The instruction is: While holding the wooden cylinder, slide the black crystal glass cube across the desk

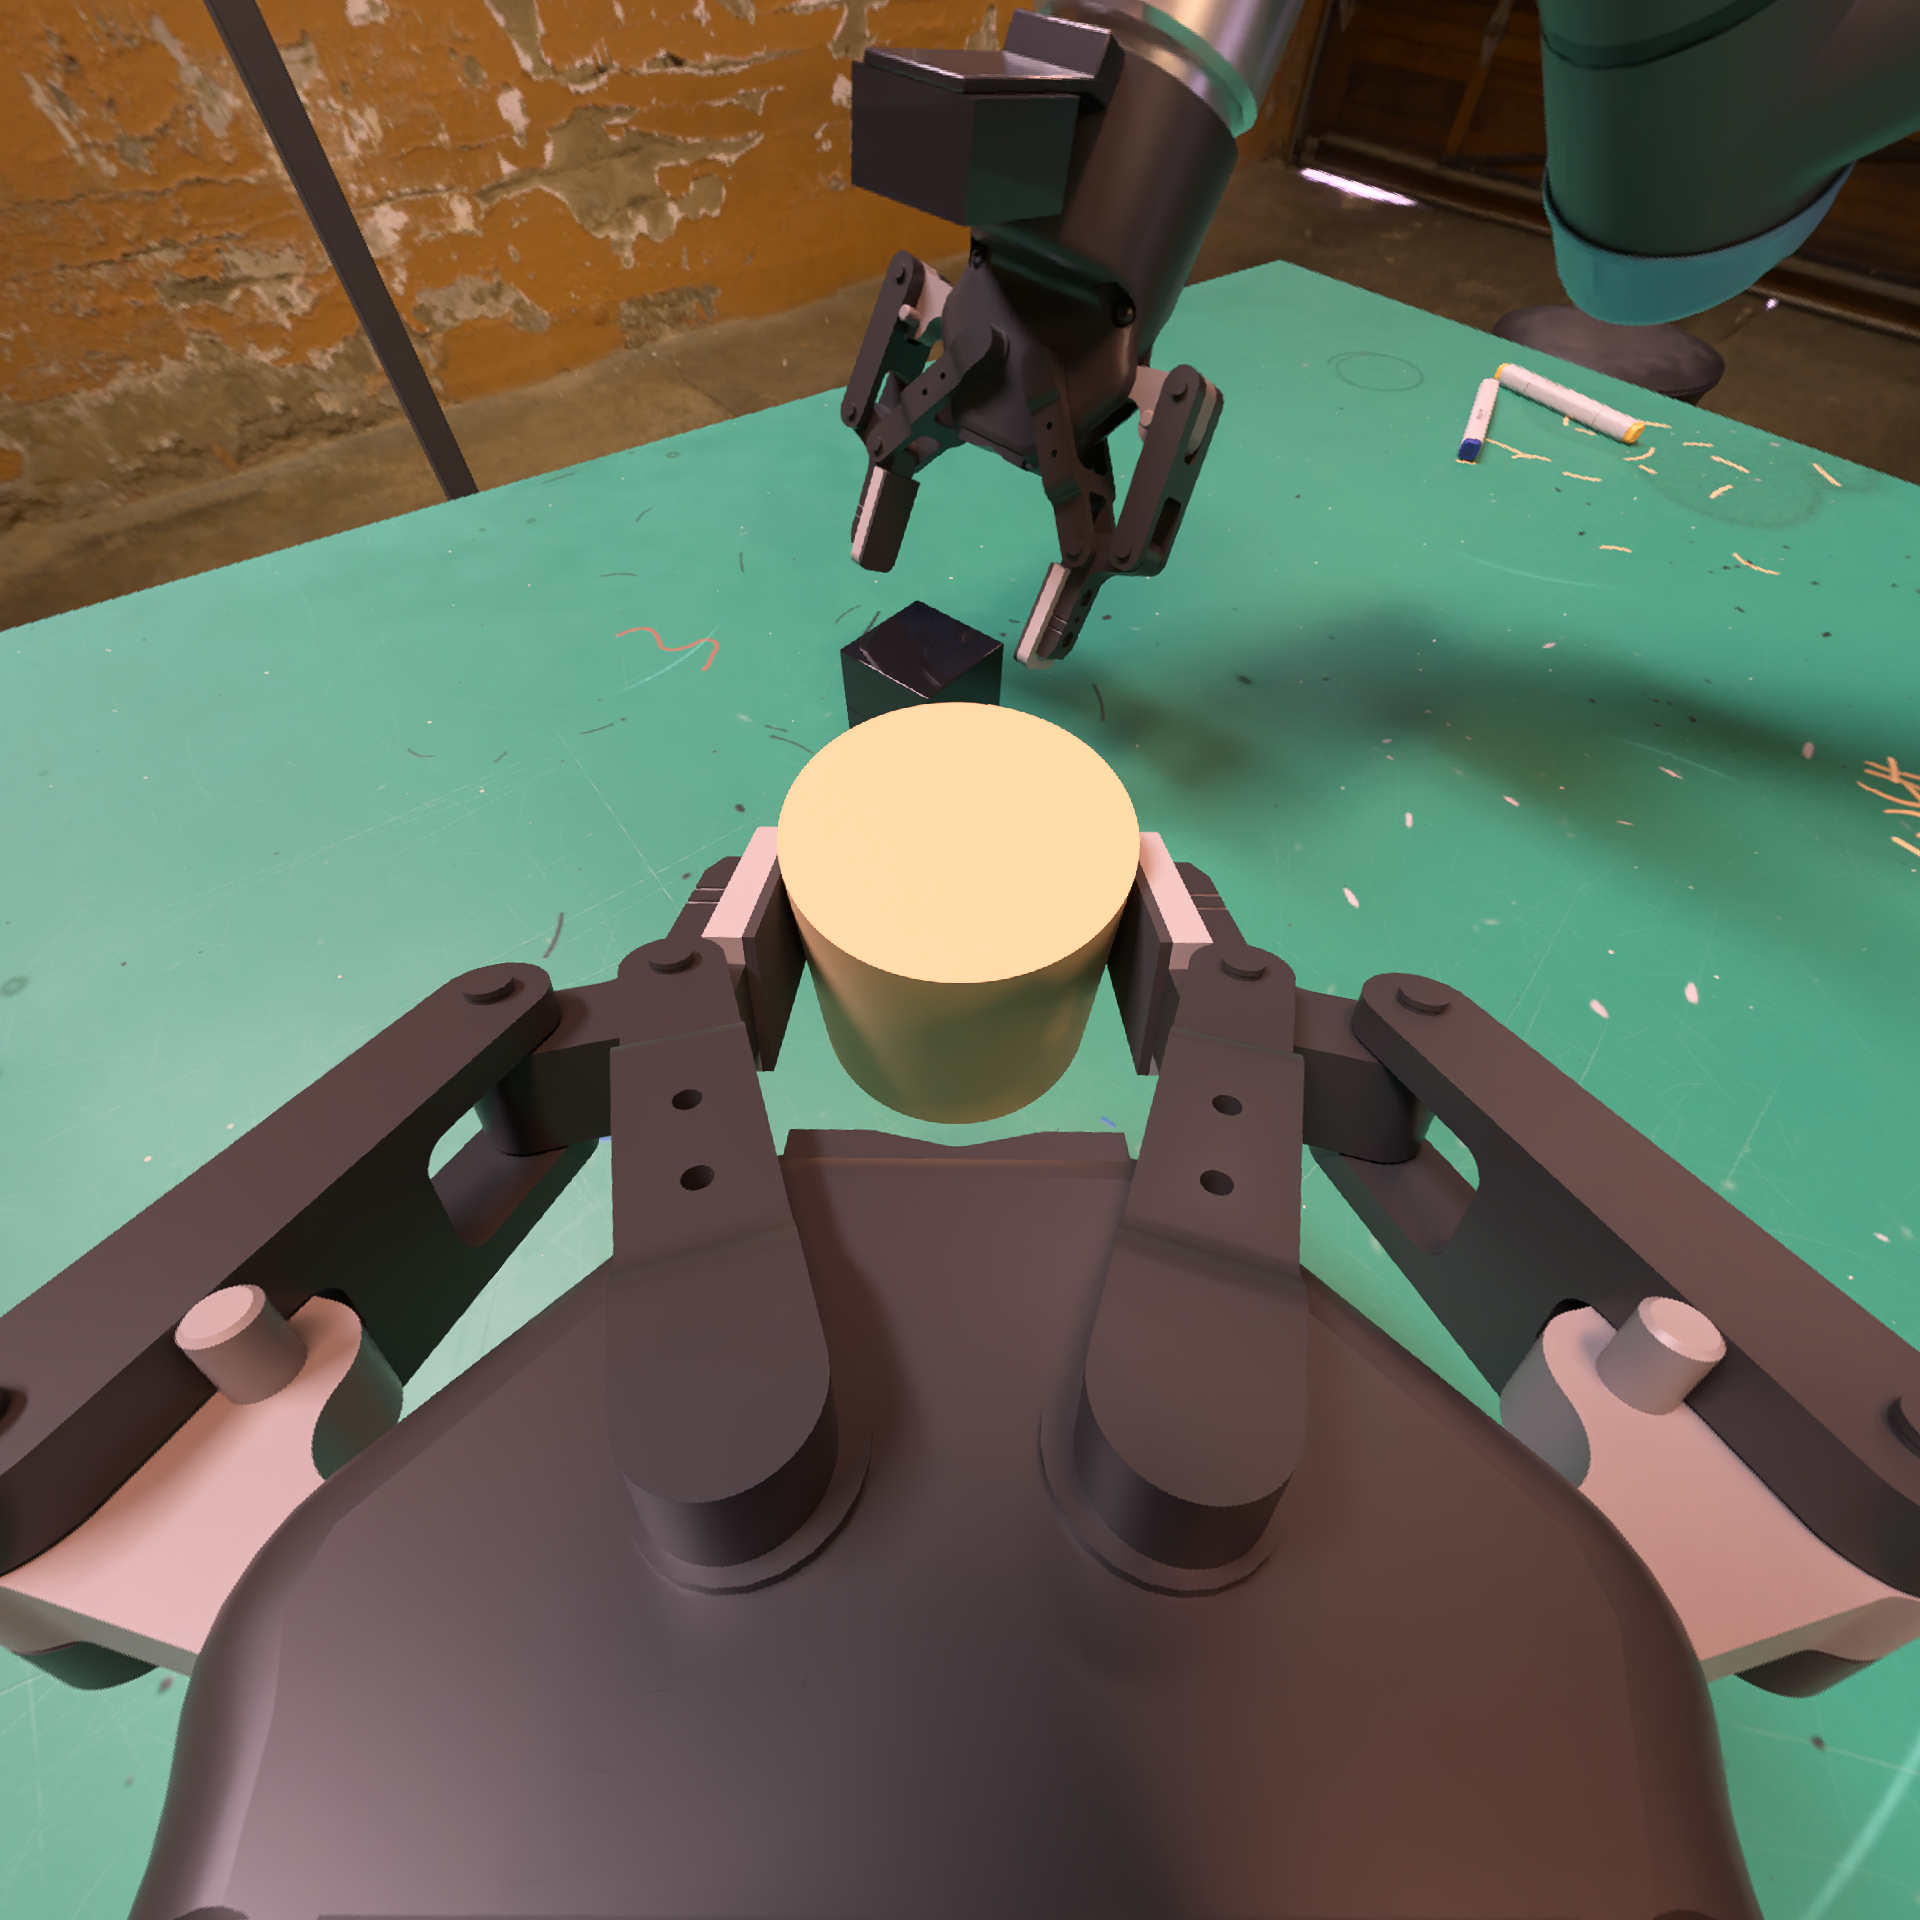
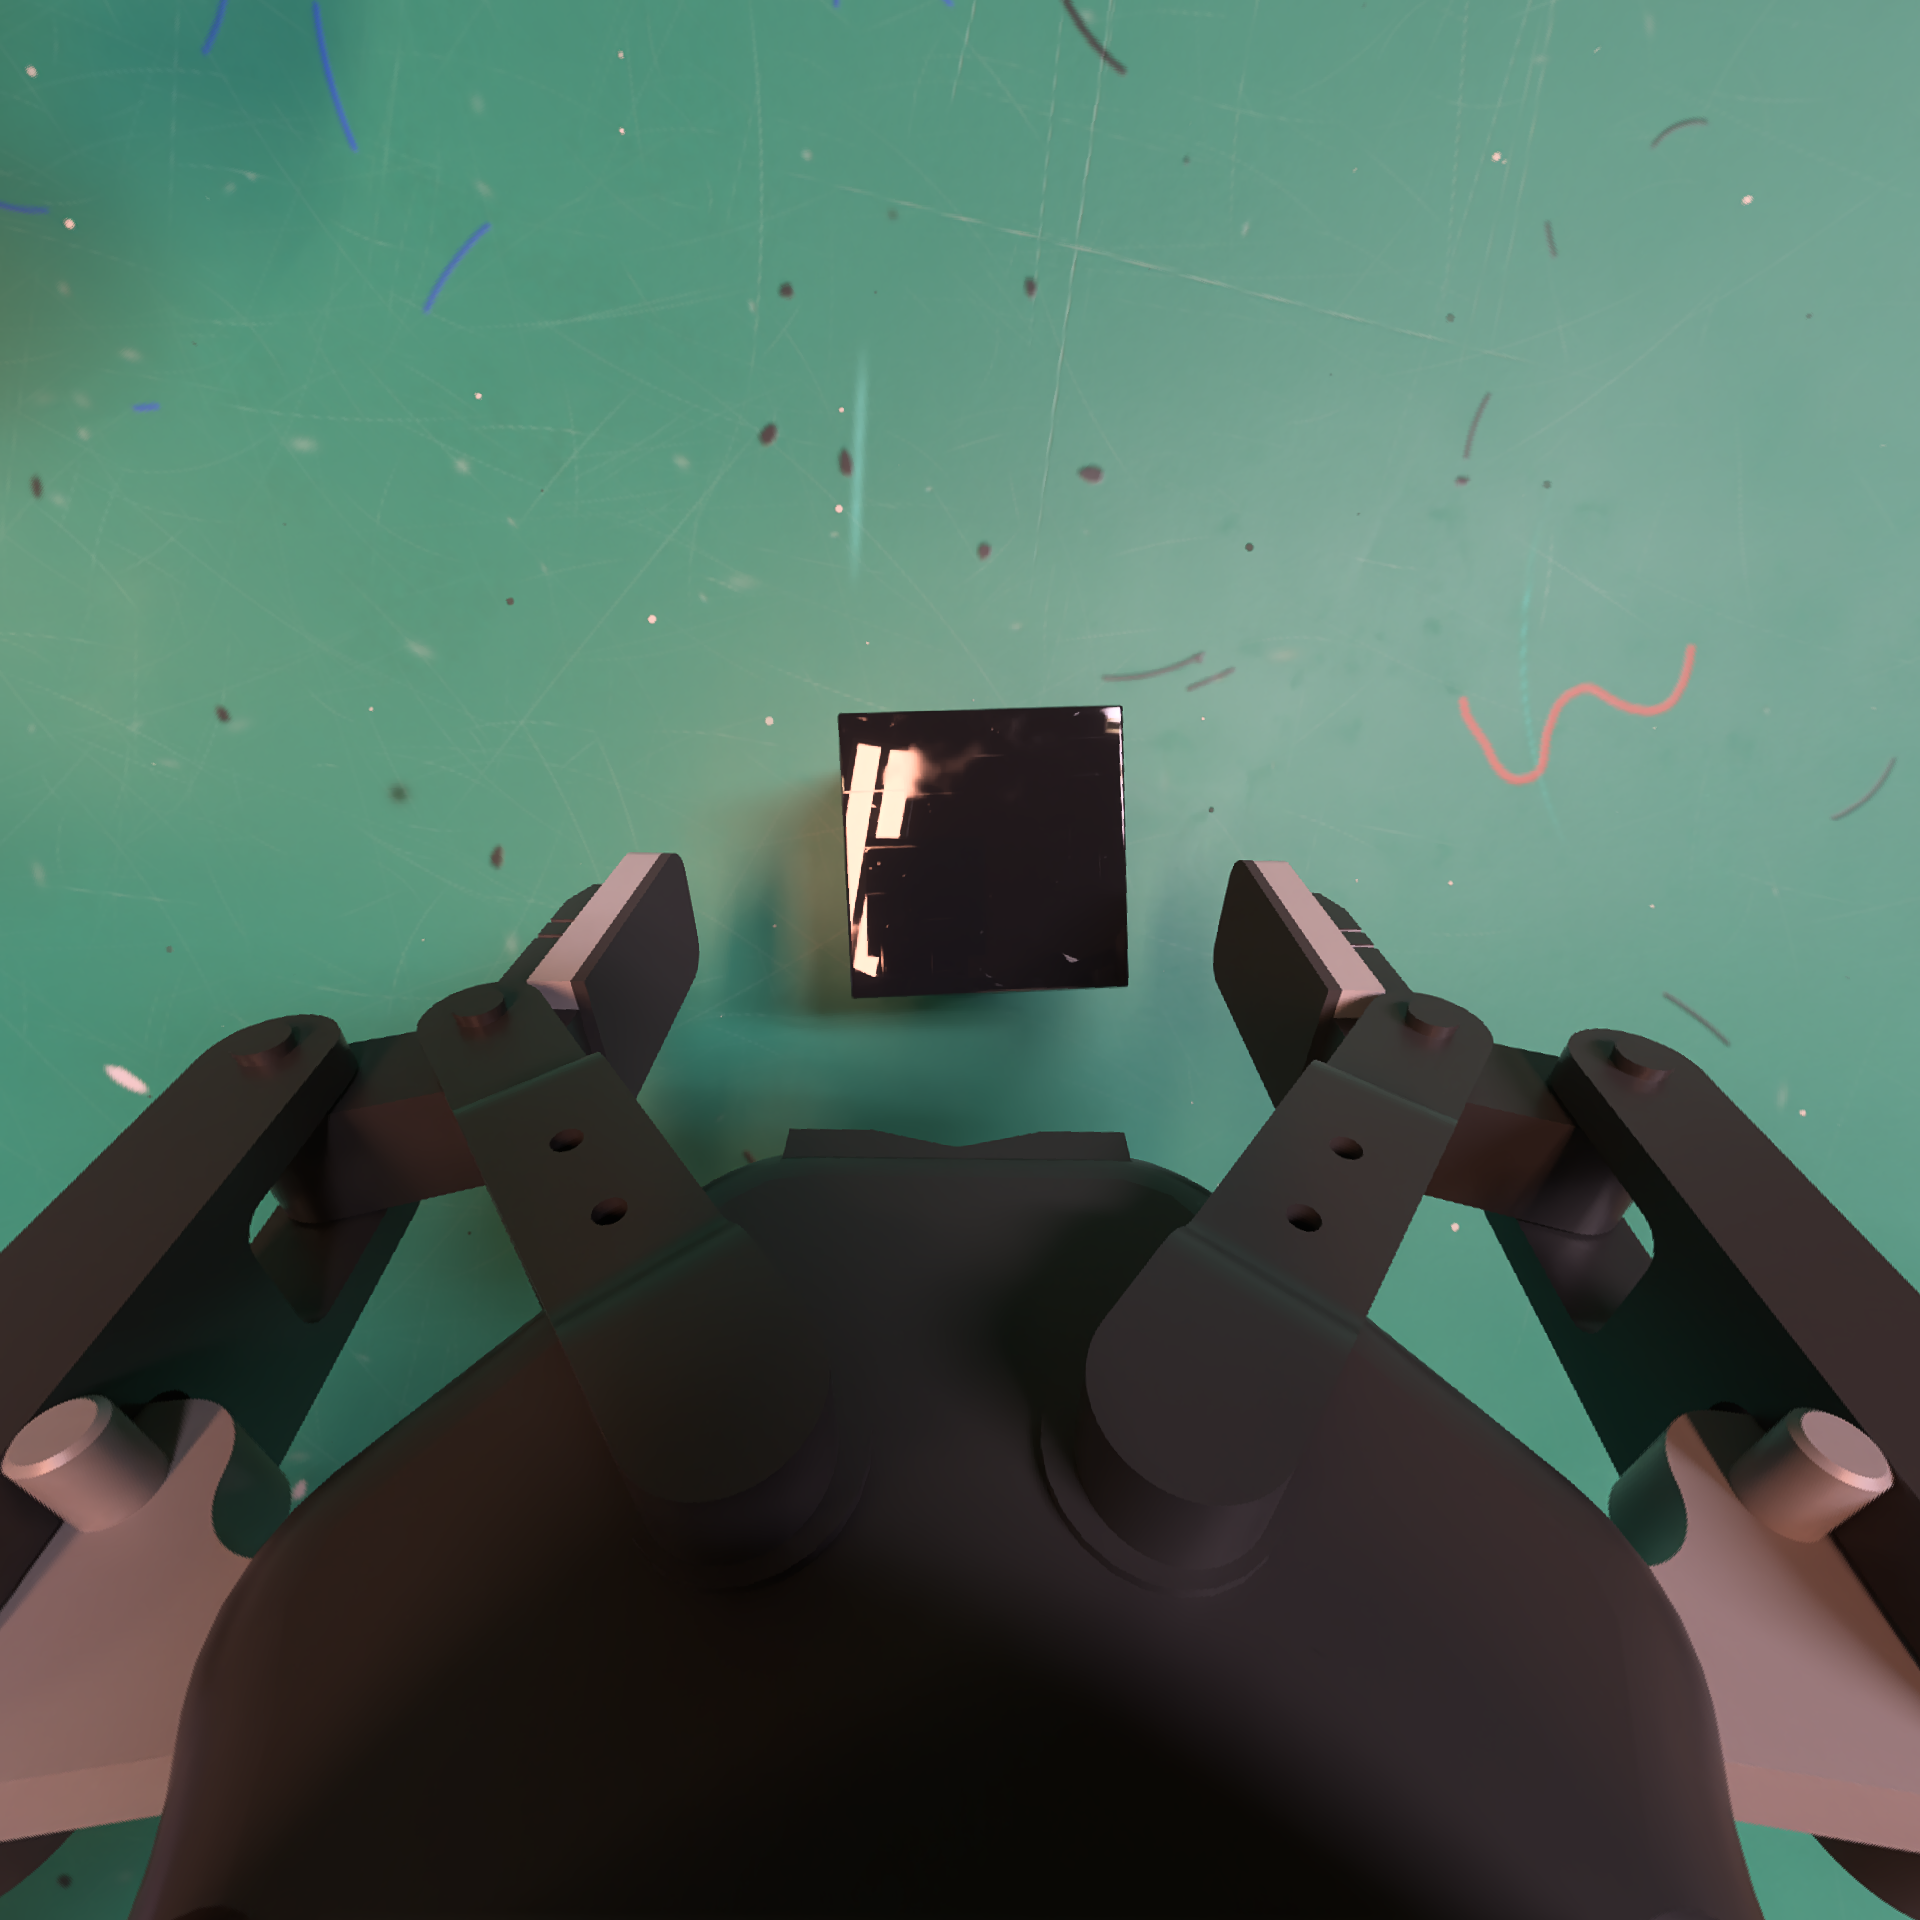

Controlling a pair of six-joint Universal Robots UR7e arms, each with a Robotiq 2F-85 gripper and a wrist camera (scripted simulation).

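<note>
Cube [image 1: 921,657] base — behind cylinder [image 1: 956,894]

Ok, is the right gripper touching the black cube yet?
Apart. In the right wrist view green desk shows between the cube and both open fingers of the right gripper.

Left gripper [image 1: 957,914]: both pads pressed flat against opposite sides of the wooden cylinder [image 1: 951,904], held clear of the surface, linkages drawn in. Right gripper [image 2: 956,925]: fingers spread wide, pointing steeply downward, touching nothing, tips hanging just above and to either side of the black cube [image 2: 982,852]. Right arm [image 1: 1714,145] reaches in from the far side, wrist tilted.
</note>
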